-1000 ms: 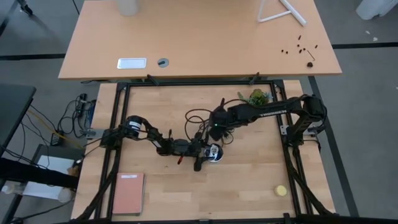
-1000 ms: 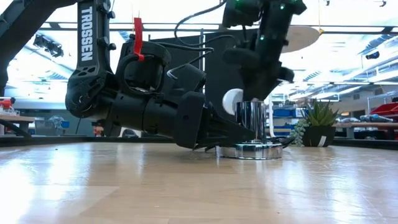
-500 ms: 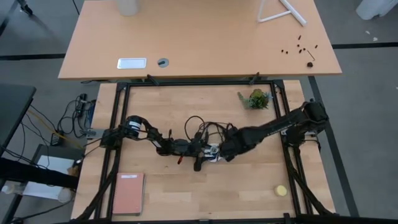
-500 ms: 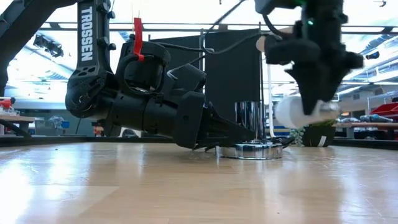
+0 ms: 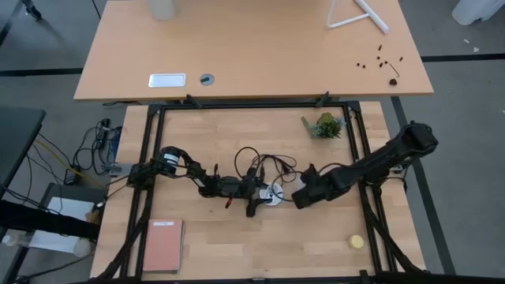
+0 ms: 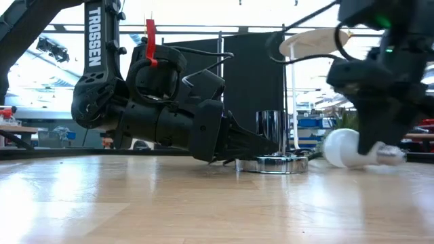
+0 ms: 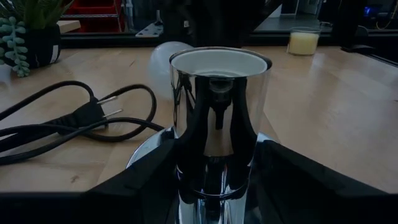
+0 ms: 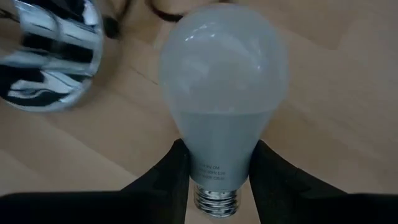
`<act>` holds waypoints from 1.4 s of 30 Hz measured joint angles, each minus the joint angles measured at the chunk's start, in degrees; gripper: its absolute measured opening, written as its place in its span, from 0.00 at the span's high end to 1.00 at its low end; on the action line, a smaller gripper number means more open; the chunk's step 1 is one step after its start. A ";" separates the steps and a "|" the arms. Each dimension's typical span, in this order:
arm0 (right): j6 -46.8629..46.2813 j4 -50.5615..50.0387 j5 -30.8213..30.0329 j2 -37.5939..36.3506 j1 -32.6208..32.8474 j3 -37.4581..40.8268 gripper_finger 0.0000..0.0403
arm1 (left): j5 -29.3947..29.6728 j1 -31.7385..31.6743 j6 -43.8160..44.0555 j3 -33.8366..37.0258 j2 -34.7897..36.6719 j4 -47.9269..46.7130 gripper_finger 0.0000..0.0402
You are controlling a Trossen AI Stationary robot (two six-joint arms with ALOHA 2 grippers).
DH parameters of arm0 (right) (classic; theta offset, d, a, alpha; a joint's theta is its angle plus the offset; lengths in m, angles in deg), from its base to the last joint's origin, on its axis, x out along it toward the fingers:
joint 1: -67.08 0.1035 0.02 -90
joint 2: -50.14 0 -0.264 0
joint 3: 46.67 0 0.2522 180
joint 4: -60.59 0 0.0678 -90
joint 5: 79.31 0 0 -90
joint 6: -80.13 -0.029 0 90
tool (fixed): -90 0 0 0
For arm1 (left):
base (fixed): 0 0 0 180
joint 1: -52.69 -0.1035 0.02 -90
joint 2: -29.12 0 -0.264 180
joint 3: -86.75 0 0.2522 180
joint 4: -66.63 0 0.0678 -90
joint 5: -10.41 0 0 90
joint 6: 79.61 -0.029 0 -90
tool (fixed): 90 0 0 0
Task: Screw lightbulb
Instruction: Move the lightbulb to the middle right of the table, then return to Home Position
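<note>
In the high view, the left gripper [image 5: 260,195] lies low on the wooden table [image 5: 316,244], its fingers around the round silver socket base with a black cord [image 5: 274,194]. The right gripper [image 5: 302,196] is just beside this base. The bulb itself is hard to make out from above.

In the low view, the small white pear-shaped lightbulb with a grey screw end [image 6: 349,150] lies nearly level, close above the table or resting on it; I cannot tell which. Its round end points to the shiny socket tube [image 6: 273,133], and it is apart from it.

In the left wrist view, the left gripper's fingers [image 7: 149,171] stand apart on both sides of the chrome tube, steadying it, and the mouth of the tube is empty.

In the right wrist view, the right gripper's fingers [image 8: 166,171] are clamped on the narrow neck of the bulb, above the thread.

I judge that the step in hand is laying the bulb down on the table, away from the socket. The next move calls for opening the right gripper to let go of the bulb on the table.
</note>
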 joint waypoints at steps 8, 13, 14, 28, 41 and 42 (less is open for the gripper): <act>-0.83 4.05 -1.93 -1.28 3.16 3.30 0.62 | -0.01 0.00 -0.07 0.00 0.02 -0.04 0.40; -0.87 4.98 -2.50 -0.59 3.35 3.59 0.58 | -0.01 0.00 -0.32 0.00 0.02 -0.10 0.40; -0.87 5.00 -2.67 -0.58 3.35 3.60 0.57 | -0.01 0.00 -0.40 0.00 0.04 -0.22 0.40; -0.71 1.97 -2.52 -3.30 3.33 3.85 0.31 | -1.76 0.00 -0.20 1.46 3.39 -2.86 0.30; -0.56 -1.63 -4.29 -10.74 4.13 3.79 0.29 | -0.41 0.13 -2.78 6.06 7.61 0.51 0.29; -0.56 -1.73 -4.88 -11.12 4.29 3.78 0.29 | -0.42 0.13 -2.91 6.23 7.62 0.58 0.29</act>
